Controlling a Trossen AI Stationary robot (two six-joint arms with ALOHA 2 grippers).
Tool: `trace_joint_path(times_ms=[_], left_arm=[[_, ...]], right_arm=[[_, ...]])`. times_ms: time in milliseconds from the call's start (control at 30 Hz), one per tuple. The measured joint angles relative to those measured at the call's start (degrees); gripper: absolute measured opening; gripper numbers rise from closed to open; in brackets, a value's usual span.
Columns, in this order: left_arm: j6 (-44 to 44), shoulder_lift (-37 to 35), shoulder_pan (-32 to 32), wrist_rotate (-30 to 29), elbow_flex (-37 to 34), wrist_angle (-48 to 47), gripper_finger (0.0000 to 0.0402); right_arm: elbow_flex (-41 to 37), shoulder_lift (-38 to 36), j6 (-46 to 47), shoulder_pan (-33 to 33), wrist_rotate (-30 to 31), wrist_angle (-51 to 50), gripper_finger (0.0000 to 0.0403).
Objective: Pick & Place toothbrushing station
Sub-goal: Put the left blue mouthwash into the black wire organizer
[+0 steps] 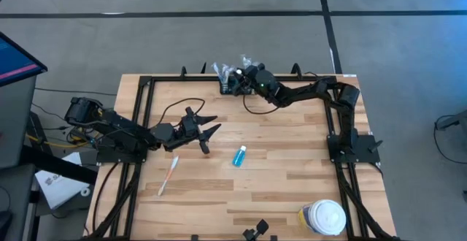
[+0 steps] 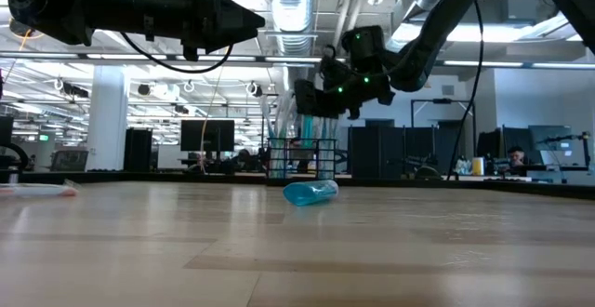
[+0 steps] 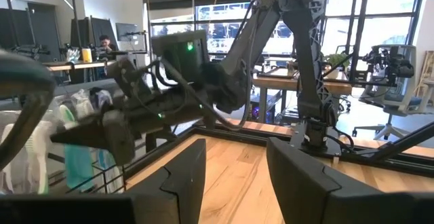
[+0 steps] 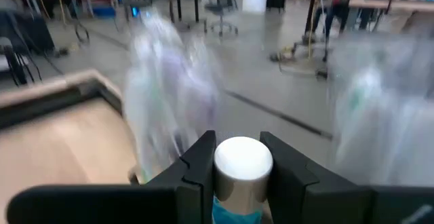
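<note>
The toothbrushing station sits at the bench's far edge, directly under the right claw, which grips a white-capped tube above it, while the left claw, fingers spread, waits mid-bench, farther off.

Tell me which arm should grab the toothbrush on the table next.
Left. The open left gripper hovers much nearer the toothbrush, while the right gripper is at the far edge over the black holder, shut on a white-capped bottle.
</note>
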Motion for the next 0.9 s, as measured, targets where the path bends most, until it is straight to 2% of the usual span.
trace_joint_path(times_ms=[700,900], left_arm=[[0.0,0.0,0.0,0.0,0.0,0.0,0.0149],[0.0,0.0,0.0,0.0,0.0,0.0,0.0149]], right_arm=[[0.1,0.6,4.0,-0.4,-0.6,1.3,0.0084],[0.1,0.6,6.3,-0.8,-3.0,0.6,0.0084]])
